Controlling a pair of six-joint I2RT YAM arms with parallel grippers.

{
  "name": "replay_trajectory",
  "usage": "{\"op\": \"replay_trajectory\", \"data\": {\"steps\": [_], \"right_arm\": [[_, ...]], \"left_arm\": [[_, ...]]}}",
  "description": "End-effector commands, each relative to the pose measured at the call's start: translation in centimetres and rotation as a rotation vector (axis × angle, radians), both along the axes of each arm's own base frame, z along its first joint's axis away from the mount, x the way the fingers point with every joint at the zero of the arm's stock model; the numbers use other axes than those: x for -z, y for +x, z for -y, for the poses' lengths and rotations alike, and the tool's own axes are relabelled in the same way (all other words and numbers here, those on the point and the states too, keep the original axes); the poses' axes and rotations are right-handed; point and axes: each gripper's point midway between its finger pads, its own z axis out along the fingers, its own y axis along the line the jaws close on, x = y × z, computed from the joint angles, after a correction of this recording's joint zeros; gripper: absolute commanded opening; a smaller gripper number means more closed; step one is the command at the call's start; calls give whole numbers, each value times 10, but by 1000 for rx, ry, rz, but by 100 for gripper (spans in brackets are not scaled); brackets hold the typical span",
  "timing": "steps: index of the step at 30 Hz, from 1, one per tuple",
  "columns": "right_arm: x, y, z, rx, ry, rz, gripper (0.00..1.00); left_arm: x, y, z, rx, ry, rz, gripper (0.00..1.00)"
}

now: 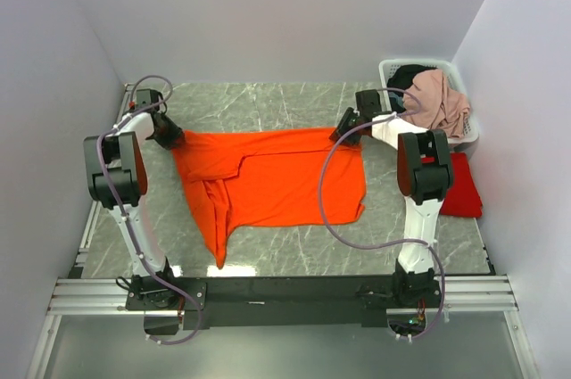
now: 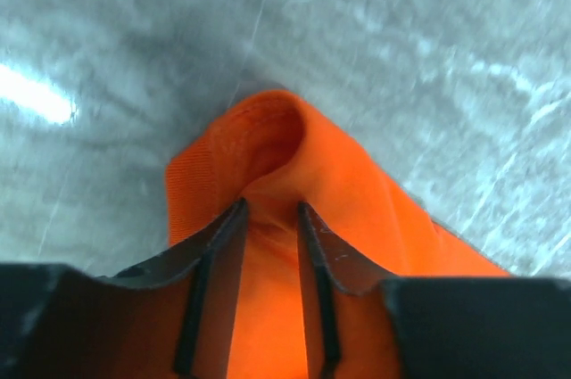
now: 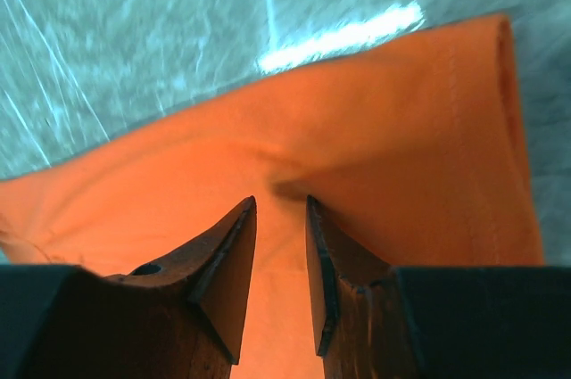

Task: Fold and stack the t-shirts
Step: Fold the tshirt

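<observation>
As seen from above, grey marble table (image 1: 268, 102), walled in white. Spread over its middle, orange t-shirt (image 1: 285, 183), flat on the right, bunched into folds on the left, with one long strip trailing toward the near edge. At the far right corner, white basket (image 1: 390, 67) heaped with pink and dark clothes. Nearer than the basket, along the table's right edge, red t-shirt (image 1: 464, 187) lying flat, apart from the orange one and partly hidden behind the right arm. At the orange t-shirt's far left corner, left gripper (image 1: 171, 138) part open on a hump of cloth with a thick hemmed edge. At its far right corner, right gripper (image 1: 342, 134) part open on a puckered fold of the same cloth, beside a stitched hem.
</observation>
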Motion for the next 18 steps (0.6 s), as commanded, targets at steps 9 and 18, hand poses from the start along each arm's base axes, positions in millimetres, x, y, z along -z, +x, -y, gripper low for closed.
{"op": "replay_trajectory", "data": {"steps": [9,18], "right_arm": [[14,19,19,124,56,-74,36],[-39,57,15,22,74,66,38]], "left_arm": [[31,5,-40,-130,16,-96,38],[-26,40,-44,-94,-8,56,60]]}}
